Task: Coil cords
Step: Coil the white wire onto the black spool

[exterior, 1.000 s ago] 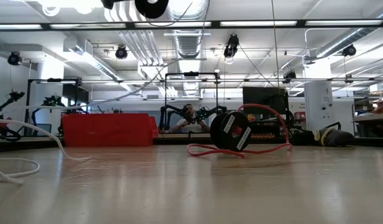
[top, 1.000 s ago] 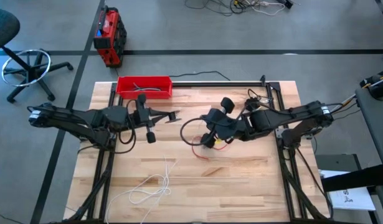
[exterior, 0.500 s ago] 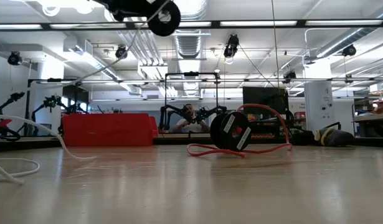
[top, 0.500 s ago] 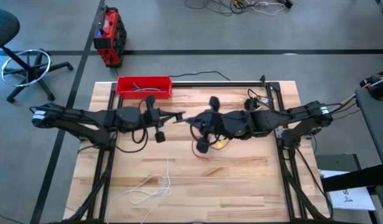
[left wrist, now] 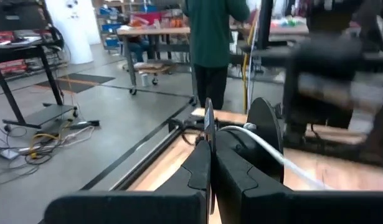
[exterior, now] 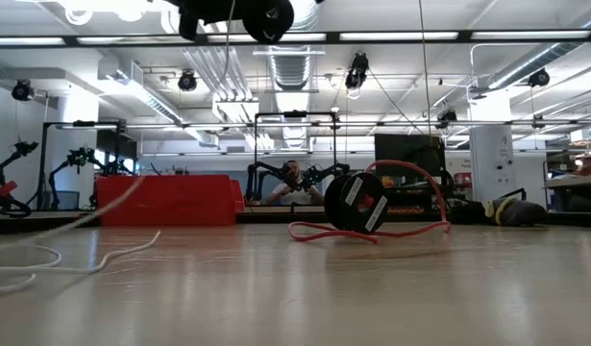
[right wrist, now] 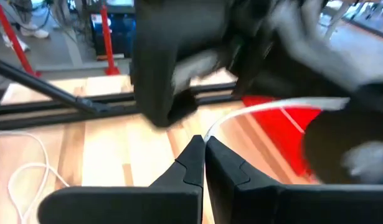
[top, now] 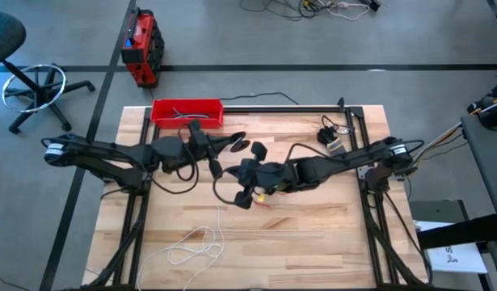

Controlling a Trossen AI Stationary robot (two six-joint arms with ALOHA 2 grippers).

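Wooden table [top: 313,234] holds red tray [top: 187,111] at far edge. Just in front of tray, left gripper [top: 242,146] pinches a black disc [left wrist: 208,124]; right gripper [top: 250,187] nearby, fingers closed on white cord [top: 195,242]. Red cord [exterior: 372,231] lies by it.

place: a robot lab or workshop | floor: bare grey concrete with dark lines | ceiling: open pipes [exterior: 293,72] and long strip lights | around: more robot arms [exterior: 84,159] on stands, work tables [left wrist: 154,30] with stuff, a rolling office chair [top: 26,77], a person [left wrist: 213,43] standing far back
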